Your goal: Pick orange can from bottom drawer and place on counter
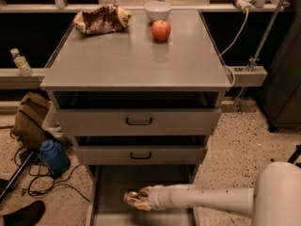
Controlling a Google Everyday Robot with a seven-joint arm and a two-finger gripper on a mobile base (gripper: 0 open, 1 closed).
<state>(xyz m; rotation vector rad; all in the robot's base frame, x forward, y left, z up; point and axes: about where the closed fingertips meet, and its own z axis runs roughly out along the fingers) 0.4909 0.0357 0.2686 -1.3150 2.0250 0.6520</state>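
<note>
At the top centre, the counter (pixel 127 60) carries a snack bag (pixel 101 19), a bowl (pixel 157 9) and an apple (pixel 161 30), but no can, so the placing is all ahead of you. Below, the bottom drawer (pixel 108 182) stands open. Low over its floor, an orange-gold shape that I take for the orange can (pixel 130 197) sits right at the tip of the gripper (pixel 137 199). The gripper is clamped on it, not spread around it. The arm (pixel 207 200) reaches in from the right. I judge the grasp is done and you are lifting; carrying remains.
</note>
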